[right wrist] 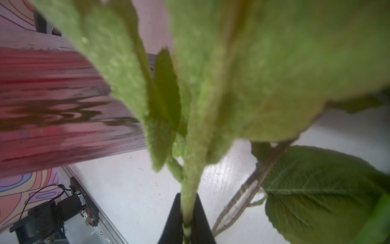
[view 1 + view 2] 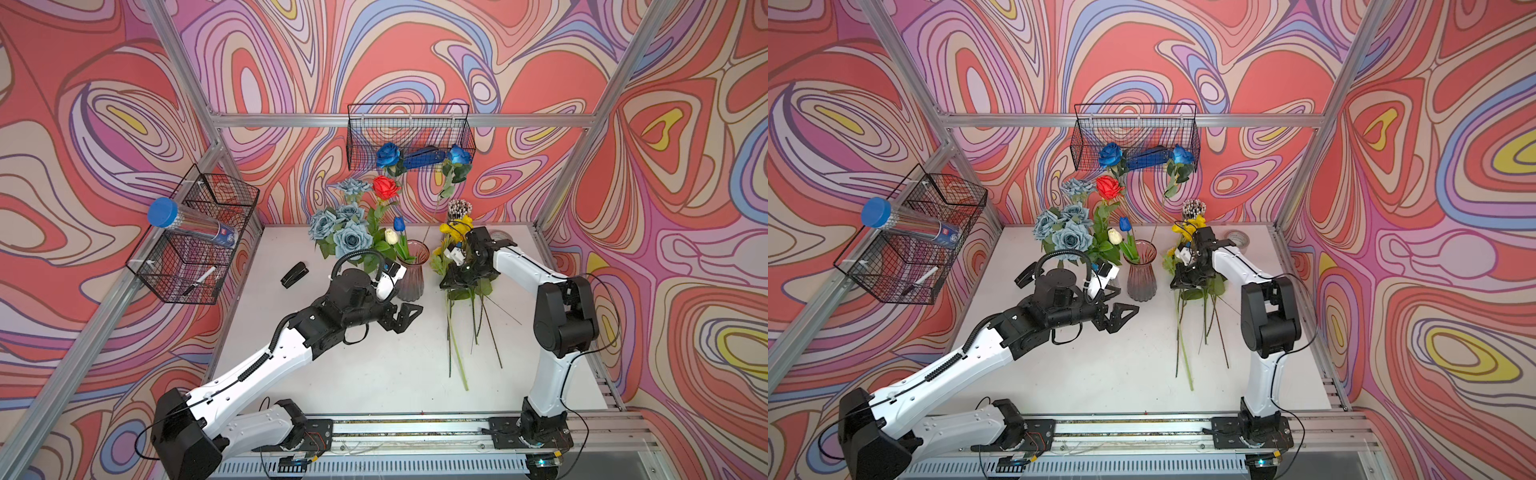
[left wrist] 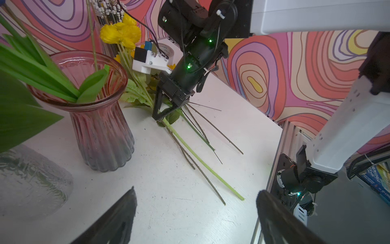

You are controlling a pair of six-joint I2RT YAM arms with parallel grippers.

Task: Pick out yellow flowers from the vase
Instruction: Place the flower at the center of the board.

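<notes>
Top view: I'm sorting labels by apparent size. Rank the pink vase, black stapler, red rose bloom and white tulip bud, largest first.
1. pink vase
2. black stapler and red rose bloom: look alike, rose nearer camera, unranked
3. white tulip bud

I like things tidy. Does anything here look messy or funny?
Yes. A clear tube with a blue cap sticks out slanted from the wire basket on the side wall. The yellow flowers sprawl on the table beside the vase, stems fanned out.
</notes>
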